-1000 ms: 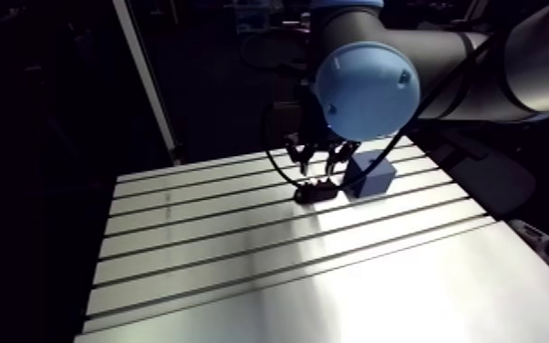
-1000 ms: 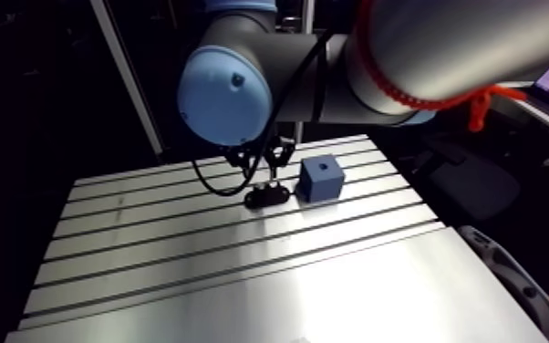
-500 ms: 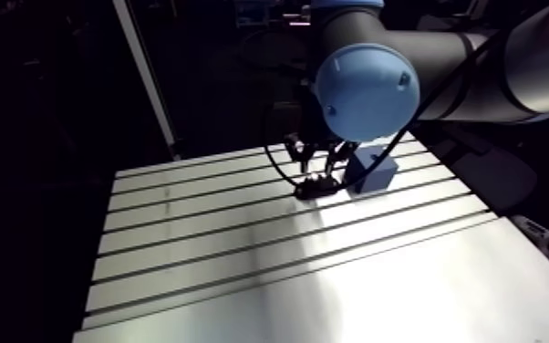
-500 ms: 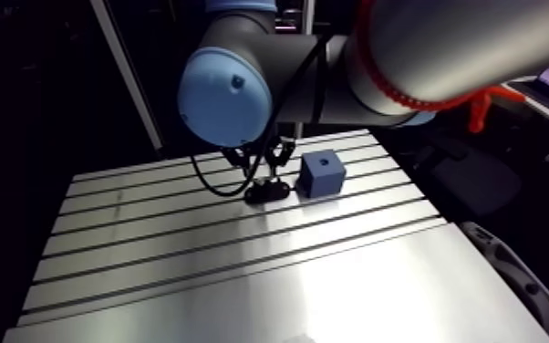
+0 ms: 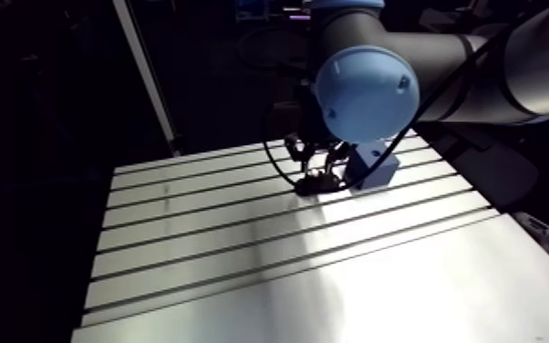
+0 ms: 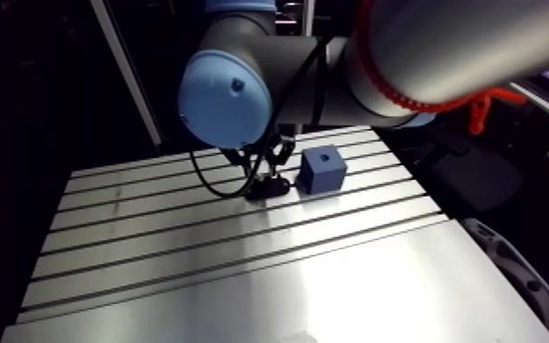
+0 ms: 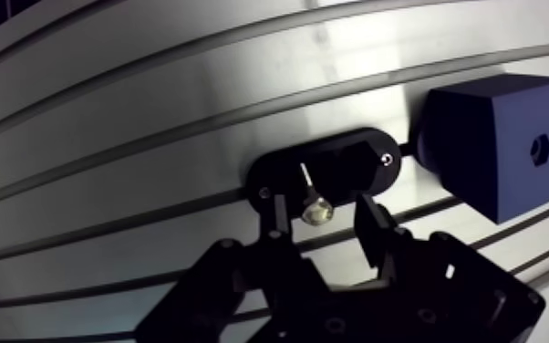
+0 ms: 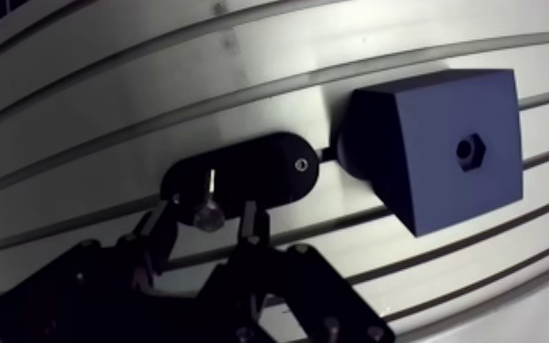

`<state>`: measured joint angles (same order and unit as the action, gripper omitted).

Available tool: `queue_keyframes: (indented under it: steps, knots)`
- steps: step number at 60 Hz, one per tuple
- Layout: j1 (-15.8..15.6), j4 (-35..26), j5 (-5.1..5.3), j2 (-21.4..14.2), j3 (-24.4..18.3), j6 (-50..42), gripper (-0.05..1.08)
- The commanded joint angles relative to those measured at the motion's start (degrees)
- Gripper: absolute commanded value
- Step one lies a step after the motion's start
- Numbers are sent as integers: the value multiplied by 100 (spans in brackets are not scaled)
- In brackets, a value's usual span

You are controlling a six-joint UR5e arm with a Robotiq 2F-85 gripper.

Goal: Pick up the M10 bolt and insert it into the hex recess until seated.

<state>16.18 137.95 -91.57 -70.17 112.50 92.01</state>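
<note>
The M10 bolt (image 7: pixel 315 208) stands head-up in a black oval holder (image 7: pixel 356 164) on the slotted table (image 6: pixel 242 265). Its shiny head and thin shank show in the wrist view. My gripper (image 7: pixel 324 217) hangs right over the holder, open, with one fingertip on each side of the bolt head. A small gap shows between the head and each finger. Beside the holder sits a dark blue cube (image 7: pixel 492 150) with the hex recess (image 7: pixel 539 149) in its upper face. In the arm view the holder (image 6: pixel 269 189) lies just left of the cube (image 6: pixel 322 171).
Long grooves run across the aluminium table. A slanted metal post (image 6: pixel 128 77) rises behind the table's far left corner. The arm's large blue joint cap (image 6: pixel 228 96) hangs over the back of the table.
The gripper has come down closer to the holder, so its fingers now flank the bolt head. Holder, bolt and cube have stayed in place.
</note>
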Motion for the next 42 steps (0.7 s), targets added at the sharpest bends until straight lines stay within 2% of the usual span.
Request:
queue_keyframes:
  steps: [1,42]
  knots:
    - [0,26,3,26,14,14,52]
    - [0,27,-6,61,23,14,56]
